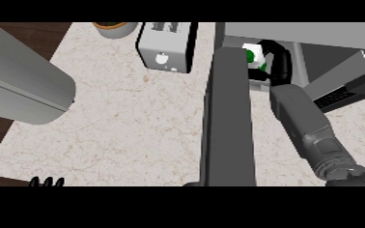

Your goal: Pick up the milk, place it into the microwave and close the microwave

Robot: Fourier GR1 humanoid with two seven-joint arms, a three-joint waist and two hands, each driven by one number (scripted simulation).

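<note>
Pale speckled counter (121, 125) bears toaster (167, 46); right robot hand (279, 60) grips milk (254, 57) inside microwave (314, 38).

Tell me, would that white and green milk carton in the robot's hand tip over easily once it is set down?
Probably not easily. The white and green milk carton looks boxy with flat faces, so it should not roll. It seems small beside the black right hand curled round it, so likely light. The hand hides its base inside the grey microwave, so stability is uncertain.

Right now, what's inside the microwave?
The milk, white and green, sits inside the microwave, with the right robot hand curled round it. The door and hand hide the rest.
</note>
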